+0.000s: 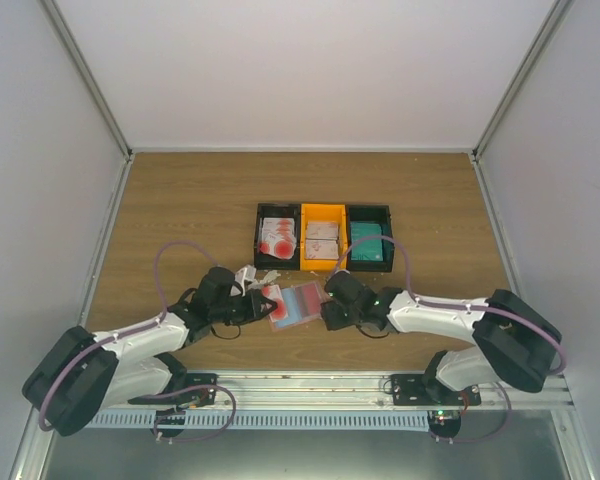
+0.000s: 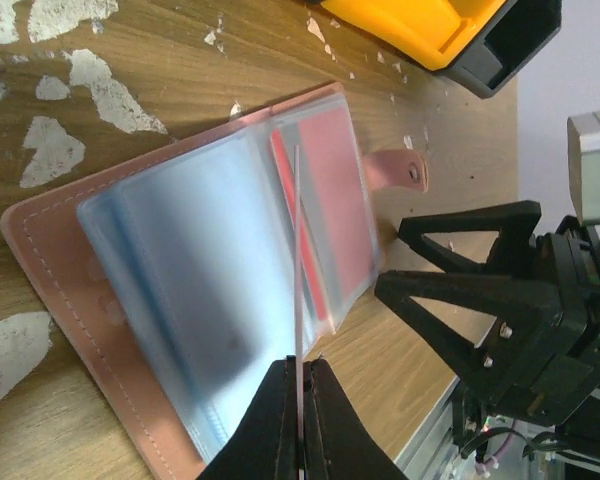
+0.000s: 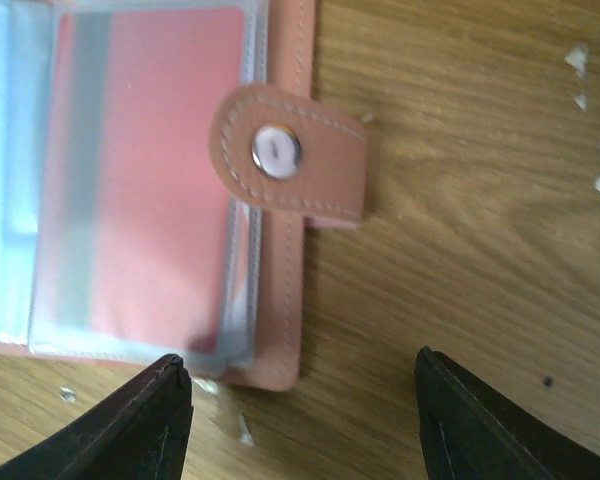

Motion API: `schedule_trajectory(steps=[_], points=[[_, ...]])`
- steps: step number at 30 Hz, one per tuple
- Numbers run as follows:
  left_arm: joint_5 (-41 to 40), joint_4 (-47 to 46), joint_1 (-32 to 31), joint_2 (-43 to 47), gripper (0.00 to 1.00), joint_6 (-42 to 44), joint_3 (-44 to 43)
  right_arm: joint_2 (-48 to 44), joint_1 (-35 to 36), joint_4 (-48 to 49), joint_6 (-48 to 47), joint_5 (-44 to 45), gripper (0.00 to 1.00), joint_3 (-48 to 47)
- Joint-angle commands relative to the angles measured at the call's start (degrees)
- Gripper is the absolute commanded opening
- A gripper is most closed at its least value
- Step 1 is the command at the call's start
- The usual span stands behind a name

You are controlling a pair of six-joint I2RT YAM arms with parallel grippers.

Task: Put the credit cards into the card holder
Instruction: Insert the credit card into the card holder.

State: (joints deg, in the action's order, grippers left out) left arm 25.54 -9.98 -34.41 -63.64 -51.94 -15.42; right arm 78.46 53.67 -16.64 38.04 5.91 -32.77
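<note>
The salmon-pink card holder [image 1: 292, 304] lies open on the table between my two grippers, its clear sleeves facing up. In the left wrist view my left gripper [image 2: 300, 372] is shut on a thin credit card [image 2: 297, 260], seen edge-on and standing over the holder's [image 2: 55, 255] sleeves. A red card [image 3: 160, 150] sits inside the right sleeve. My right gripper [image 3: 300, 362] is open just off the holder's [image 3: 280, 270] near right corner, below the snap tab [image 3: 290, 155], with nothing between its fingers. More credit cards [image 1: 277, 238] lie in the tray.
The black-and-orange three-compartment tray [image 1: 256, 232] stands just behind the holder, with white-and-red cards left and middle and teal cards [image 1: 368, 243] on the right. White worn patches [image 2: 50, 150] mark the wood. Enclosure walls ring the table.
</note>
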Motion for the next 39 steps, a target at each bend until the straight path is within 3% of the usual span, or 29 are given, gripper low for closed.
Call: schedule_trajectory(steps=[1, 10, 14, 18, 23, 39], points=[[1.6, -9.3, -0.3, -0.8, 0.0, -1.7, 1.9, 2.3, 0.3, 5.0, 1.5, 1.8, 0.61, -1.8], [4.0, -16.6, -0.4, -6.6, 0.0, -5.3, 1.9, 9.2, 0.4, 2.1, 1.3, 3.1, 0.45, -6.3], [4.3, -20.9, -1.1, -10.5, 0.0, -7.0, 2.0, 10.0, 0.6, -0.6, 2.8, 2.7, 0.35, -6.3], [4.6, -25.8, -1.9, -14.4, 0.0, -8.7, 2.5, 9.7, 0.9, -1.4, 3.8, 1.8, 0.31, -5.3], [4.2, -32.2, -2.9, -17.6, 0.0, -12.0, 3.4, 9.5, 1.0, -1.2, 4.4, 1.0, 0.27, -4.8], [2.3, -34.2, -4.6, -23.4, 0.0, -13.7, 2.2, 9.5, 1.1, -0.8, 5.3, -0.1, 0.26, -4.3]])
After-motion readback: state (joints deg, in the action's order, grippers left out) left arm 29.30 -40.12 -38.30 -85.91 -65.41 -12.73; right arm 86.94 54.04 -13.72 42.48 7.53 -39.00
